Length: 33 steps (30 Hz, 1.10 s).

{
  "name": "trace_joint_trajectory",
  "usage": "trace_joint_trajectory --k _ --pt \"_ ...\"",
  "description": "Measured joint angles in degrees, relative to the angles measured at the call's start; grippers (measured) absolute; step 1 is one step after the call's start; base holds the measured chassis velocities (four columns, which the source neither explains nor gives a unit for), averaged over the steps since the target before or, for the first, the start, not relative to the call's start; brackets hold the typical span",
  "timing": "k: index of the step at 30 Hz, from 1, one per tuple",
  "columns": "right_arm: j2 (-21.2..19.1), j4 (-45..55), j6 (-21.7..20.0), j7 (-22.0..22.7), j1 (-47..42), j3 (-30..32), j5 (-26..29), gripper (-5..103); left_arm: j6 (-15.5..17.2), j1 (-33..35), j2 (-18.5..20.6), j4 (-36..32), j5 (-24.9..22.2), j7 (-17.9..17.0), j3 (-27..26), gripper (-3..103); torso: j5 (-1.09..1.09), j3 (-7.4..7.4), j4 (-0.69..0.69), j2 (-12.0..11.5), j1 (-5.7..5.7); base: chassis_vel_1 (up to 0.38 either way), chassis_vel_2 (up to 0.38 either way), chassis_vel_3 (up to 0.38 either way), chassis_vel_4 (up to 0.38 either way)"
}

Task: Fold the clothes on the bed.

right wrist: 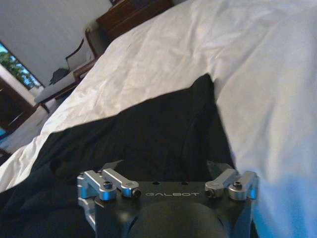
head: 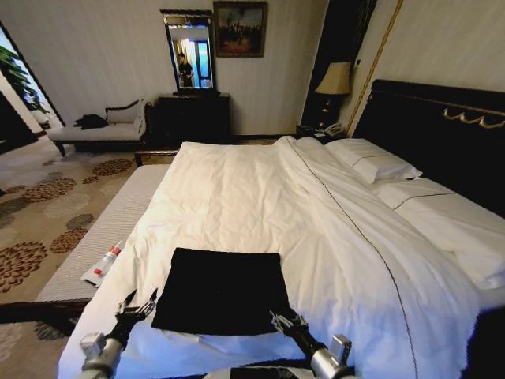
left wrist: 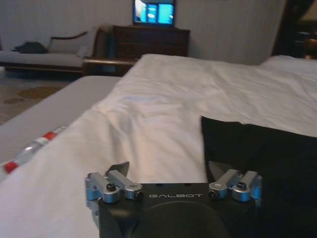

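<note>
T-shirt [head: 221, 290] lettering hidden — folded under; tube [head: 103, 264] label too small to read.

The T-shirt [head: 222, 290] lies flat on the near end of the bed [head: 237, 197], on the duvet [head: 371, 260], which runs from the near edge back to the pillows [head: 394, 178] at the right, against the headboard [head: 442, 134]. The left gripper [head: 137, 306] sits just beside the shirt's near left corner, the right gripper [head: 286, 323] at its near right edge (over the fabric, as the right wrist view shows). A bench [head: 102, 229] runs along the bed's left side, with a tube [head: 104, 263] lying on it. Behind the bed stands a dresser [head: 193, 118] under a mirror [head: 190, 54]; a chaise [head: 99, 130] is left of the dresser, a lamp [head: 334, 79] to its right.
</note>
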Motion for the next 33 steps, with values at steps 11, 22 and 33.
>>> trace_joint_trajectory --k 11,22,33 --pt "2.2 0.9 0.2 0.3 3.2 5.9 3.9 100 3.6 -8.1 0.5 -0.9 -8.3 -1.9 -2.3 100 0.00 0.01 -0.01 0.0 0.01 0.000 0.000 0.000 0.000" --pt "-0.4 1.2 -3.1 2.1 9.7 11.0 11.8 100 9.0 -19.6 4.7 1.3 -10.5 -4.3 1.4 100 0.02 0.01 -0.01 0.0 0.02 0.000 0.000 0.000 0.000" --pt "-10.1 -3.7 -13.1 6.8 21.4 11.0 30.3 100 14.5 -30.0 7.1 3.5 -14.9 -7.6 11.8 100 0.02 0.02 -0.02 0.0 0.03 0.000 0.000 0.000 0.000"
